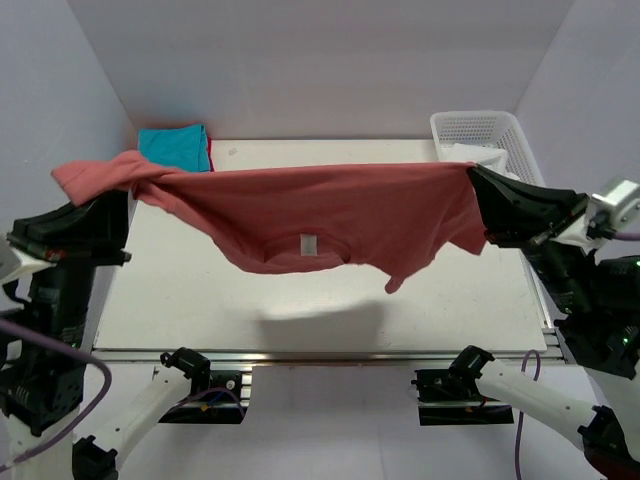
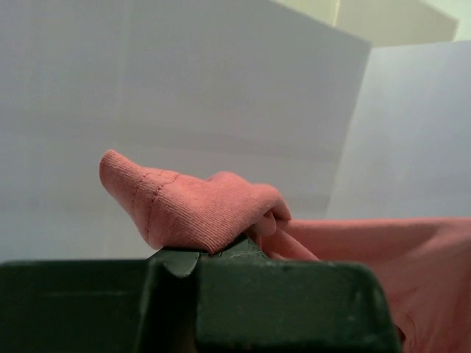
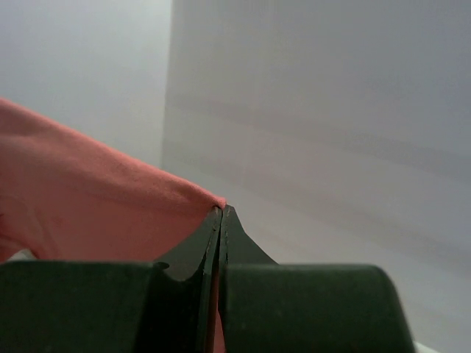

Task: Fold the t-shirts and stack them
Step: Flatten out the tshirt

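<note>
The white table (image 1: 200, 300) lay under the dusty salmon-red t-shirt (image 1: 330, 205), which hung in the air, stretched wide between the two arms from near the table's left edge to near its right edge. Its upper edge ran almost taut and level. The body sagged towards the near edge, neckline downward, with a loose flap dangling lowest on the right, and its shadow fell on the table below. The white lattice basket (image 1: 480, 128) stood at the far right corner. The left gripper (image 1: 128, 196) was clamped tight on a bunched fold of the shirt, a stitched end spilling out past its fingers. The right gripper (image 1: 473, 173) was pinched together on the opposite corner, thin cloth between its jaws. A folded teal t-shirt (image 1: 172, 146) rested at the far left corner, on a bright red t-shirt (image 1: 209, 156) of which only an edge showed. A small white label (image 1: 309, 243) sat inside the neckline
</note>
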